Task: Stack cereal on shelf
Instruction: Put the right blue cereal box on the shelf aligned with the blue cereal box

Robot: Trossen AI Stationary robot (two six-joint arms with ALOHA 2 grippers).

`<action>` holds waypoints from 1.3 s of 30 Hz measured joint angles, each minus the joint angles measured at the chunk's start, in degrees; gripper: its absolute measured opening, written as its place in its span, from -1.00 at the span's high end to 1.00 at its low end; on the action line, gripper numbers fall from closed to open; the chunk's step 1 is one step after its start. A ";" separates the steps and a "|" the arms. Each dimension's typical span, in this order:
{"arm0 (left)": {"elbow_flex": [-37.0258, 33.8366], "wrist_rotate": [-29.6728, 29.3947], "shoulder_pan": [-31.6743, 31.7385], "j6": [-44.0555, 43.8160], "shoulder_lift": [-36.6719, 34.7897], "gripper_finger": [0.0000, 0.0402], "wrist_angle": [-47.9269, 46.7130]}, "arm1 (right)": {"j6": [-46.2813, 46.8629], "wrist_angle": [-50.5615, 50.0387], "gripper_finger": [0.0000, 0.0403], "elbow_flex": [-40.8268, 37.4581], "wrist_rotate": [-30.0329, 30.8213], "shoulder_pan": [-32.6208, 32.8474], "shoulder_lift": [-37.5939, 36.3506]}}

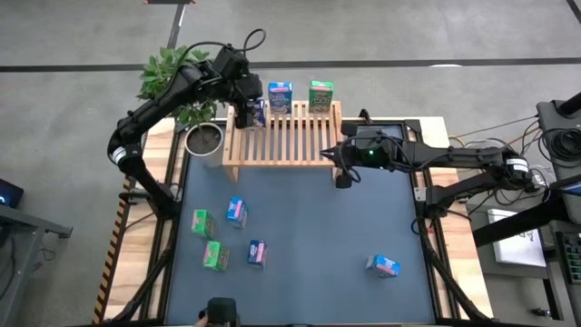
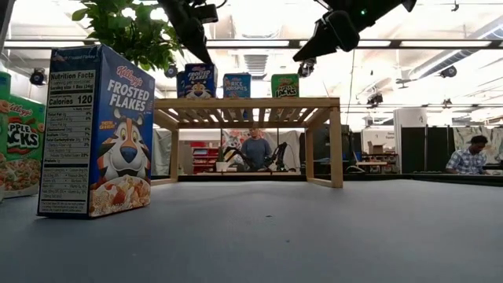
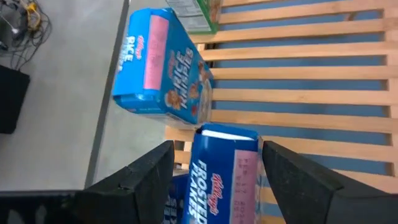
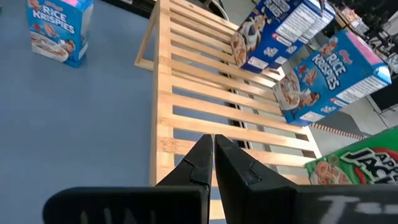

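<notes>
The wooden shelf (image 1: 281,136) stands at the table's far side. On its slats stand three cereal boxes: a blue Frosted Flakes box (image 3: 224,177), a blue Rice Krispies box (image 1: 280,95) and a green Apple Jacks box (image 1: 320,94). My left gripper (image 3: 216,147) is open above the shelf's far left corner, one finger on either side of the Frosted Flakes box's top, with a gap showing on at least one side. My right gripper (image 1: 344,178) is shut and empty, hanging over the shelf's near right corner. Several more cereal boxes (image 1: 236,211) lie on the blue mat.
A potted plant (image 1: 177,77) stands just left of the shelf, its pot (image 1: 204,138) against the shelf's left leg. Loose boxes sit near left (image 1: 215,256) and near right (image 1: 383,265) on the mat. In the low view a Frosted Flakes box (image 2: 98,134) stands close to the camera.
</notes>
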 joint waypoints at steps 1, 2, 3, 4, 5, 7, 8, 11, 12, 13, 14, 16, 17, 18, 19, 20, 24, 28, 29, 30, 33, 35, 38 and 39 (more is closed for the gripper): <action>0.00 0.21 0.00 0.00 0.00 -0.12 -0.63 | 0.06 -0.16 0.96 0.00 0.00 -0.22 0.00; 0.00 0.45 -0.02 0.00 0.00 -0.11 -1.20 | 0.07 -0.17 0.96 0.00 0.00 -0.36 0.00; 0.00 0.50 -0.02 0.00 0.00 -0.09 -1.93 | 0.32 -0.15 0.96 0.00 0.00 -0.46 0.00; -0.12 0.56 -0.02 -0.04 0.00 -0.07 -2.32 | 0.49 -0.15 0.96 0.00 -0.02 -0.55 0.00; -0.34 0.59 -0.02 -0.06 0.00 -0.05 -2.21 | 0.52 -0.15 0.96 0.00 -0.01 -0.70 0.00; -0.79 0.64 -0.02 -0.13 -0.01 -0.02 -1.99 | 0.50 -0.15 0.96 0.00 0.00 -0.73 0.00; -0.95 0.65 -0.02 -0.13 -0.02 0.00 -1.90 | 0.49 -0.15 0.96 0.00 -0.01 -0.73 0.00; -1.43 0.63 -0.02 -0.11 -0.07 0.07 -1.61 | 0.50 -0.15 0.96 0.00 0.00 -0.73 0.00; -1.55 0.63 -0.02 -0.11 -0.09 0.10 -1.61 | 0.52 -0.15 0.96 0.00 0.00 -0.73 0.00; -1.65 0.63 -0.02 -0.11 -0.09 0.13 -1.60 | 0.52 -0.15 0.96 0.00 0.00 -0.73 0.00; -1.66 0.62 -0.02 -0.17 -0.09 0.16 -1.63 | 0.52 -0.15 0.96 0.00 0.00 -0.73 0.00; -1.66 0.61 -0.02 -0.34 -0.11 0.22 -1.71 | 0.52 -0.15 0.96 0.00 0.00 -0.73 0.00; -1.68 0.61 -0.02 -0.40 -0.11 0.24 -1.81 | 0.52 -0.15 0.96 0.00 0.00 -0.73 0.00; -1.70 0.61 -0.02 -0.42 -0.13 0.26 -1.85 | 0.53 -0.14 0.96 0.00 0.00 -0.73 0.00; -1.70 0.61 -0.02 -0.47 -0.13 0.28 -1.85 | 0.66 -0.15 0.96 0.00 0.00 -0.73 0.00; -1.70 0.61 -0.02 -0.62 -0.13 0.30 -1.93 | 0.76 -0.15 0.96 0.00 0.00 -0.73 0.00; -1.78 -0.33 -0.02 -1.49 -0.52 0.34 -2.33 | 0.93 -0.15 0.96 0.00 0.00 -0.73 0.00; -1.84 -0.77 -0.02 -2.21 -1.35 0.36 -2.89 | 0.93 -0.15 0.96 0.00 0.00 -0.73 0.00; -1.87 -0.77 -0.02 -2.50 -1.60 0.36 -3.09 | 0.94 -0.15 0.96 0.00 0.00 -0.73 0.00; -1.88 -0.78 -0.02 -2.79 -1.86 0.36 -3.43 | 0.95 -0.15 0.96 0.00 0.00 -0.73 0.00; -1.92 -0.86 -0.02 -3.66 -2.49 0.37 -5.32 | 0.95 -0.15 0.96 0.00 0.00 -0.73 0.00; -1.92 -0.86 -0.02 -4.30 -2.56 0.37 -5.46 | 0.95 -0.15 0.96 0.00 0.00 -0.73 0.00; -1.92 -0.86 -0.02 -4.76 -2.54 0.37 -5.33 | 0.96 -0.15 0.96 0.00 0.00 -0.73 0.00; -1.92 -0.86 -0.02 -4.80 -2.51 0.37 -5.33 | 1.00 -0.13 0.96 0.00 0.00 -0.73 0.00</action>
